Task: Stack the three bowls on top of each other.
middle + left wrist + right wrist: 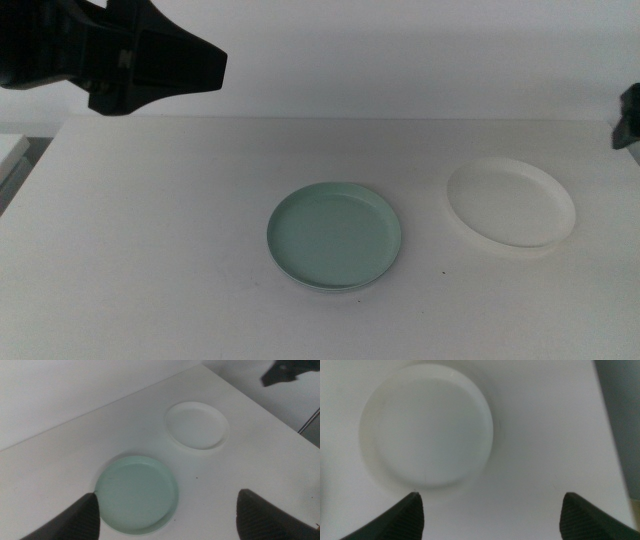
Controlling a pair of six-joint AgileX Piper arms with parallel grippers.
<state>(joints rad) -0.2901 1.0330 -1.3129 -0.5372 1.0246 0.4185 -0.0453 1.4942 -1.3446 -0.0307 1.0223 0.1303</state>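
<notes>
Middle view: the mint green bowl (335,236) sits nearest on the white table (150,250), a second rim just showing beneath its near edge; whether that is the grey bowl cannot be told. The white bowl (510,204) rests apart to its right, slightly farther back. The left gripper (167,515) hangs high over the table's far left, jaws spread wide. The right gripper (492,512), likewise wide, hovers above the white bowl, holding nothing.
</notes>
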